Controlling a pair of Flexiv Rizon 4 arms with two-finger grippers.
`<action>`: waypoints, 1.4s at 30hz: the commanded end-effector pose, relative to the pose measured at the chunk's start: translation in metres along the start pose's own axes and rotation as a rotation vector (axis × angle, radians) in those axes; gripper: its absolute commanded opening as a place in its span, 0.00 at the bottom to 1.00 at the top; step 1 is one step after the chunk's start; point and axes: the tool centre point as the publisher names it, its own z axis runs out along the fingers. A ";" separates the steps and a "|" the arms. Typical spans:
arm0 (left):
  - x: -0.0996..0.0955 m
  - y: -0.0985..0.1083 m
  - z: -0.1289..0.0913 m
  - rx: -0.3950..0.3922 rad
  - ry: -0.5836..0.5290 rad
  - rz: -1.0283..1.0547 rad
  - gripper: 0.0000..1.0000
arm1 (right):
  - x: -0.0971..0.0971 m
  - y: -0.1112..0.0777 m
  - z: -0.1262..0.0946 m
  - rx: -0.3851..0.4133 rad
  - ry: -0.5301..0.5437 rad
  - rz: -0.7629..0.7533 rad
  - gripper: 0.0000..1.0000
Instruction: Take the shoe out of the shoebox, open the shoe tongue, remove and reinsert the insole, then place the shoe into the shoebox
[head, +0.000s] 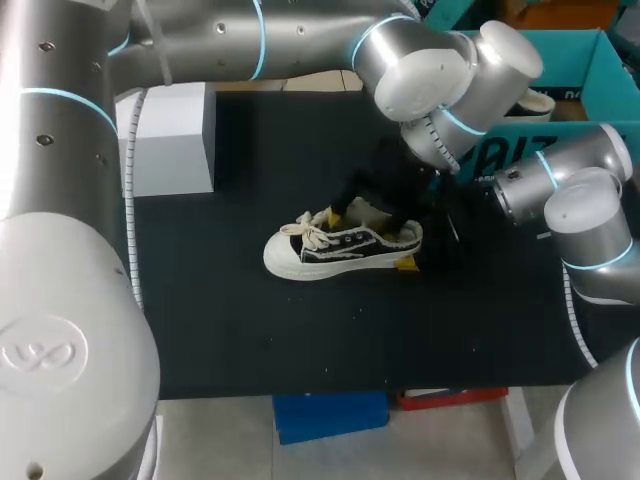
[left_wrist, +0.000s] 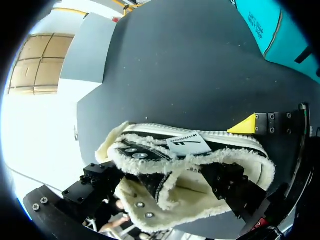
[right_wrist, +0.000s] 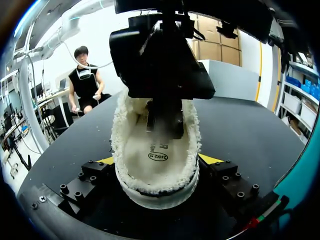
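On the black table (head: 250, 330): teal shoebox (head: 600, 70) at the far right edge, a white box (head: 170, 135) at the far left, well apart from it. Between them, near the middle, the shoe (head: 340, 248), upright on its sole, out of the shoebox, toe toward the left arm's side. Over its opening, the left gripper (left_wrist: 165, 186), spread wide, one finger (right_wrist: 165, 120) dipped into the fleece-lined mouth, nothing seen pinched. At the heel (right_wrist: 157, 192), the right gripper (right_wrist: 157, 161), set around the shoe from both sides, yellow tips low by the sole. Tongue (left_wrist: 187, 145) seemingly still lying in the mouth, between the left gripper's open fingers. Insole (right_wrist: 157, 150) flat inside, not yet out.

Judged to be at the tongue step: shoe taken out, tongue apparently not yet opened. Next, probably: close on the tongue, pull it up and open toward the laces while holding the heel firm. Worth watching: fleece snagging, or dragging the whole shoe if the heel grip slips.
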 end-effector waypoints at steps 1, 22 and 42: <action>0.000 -0.003 -0.001 0.007 -0.031 0.001 1.00 | 0.000 0.000 0.002 0.002 0.000 0.001 0.00; -0.018 0.006 -0.025 0.039 0.044 -0.008 0.00 | 0.000 0.000 0.002 0.002 0.000 0.001 0.00; -0.073 -0.003 -0.049 0.066 0.165 -0.088 0.00 | 0.000 0.000 0.002 0.002 0.000 0.001 0.00</action>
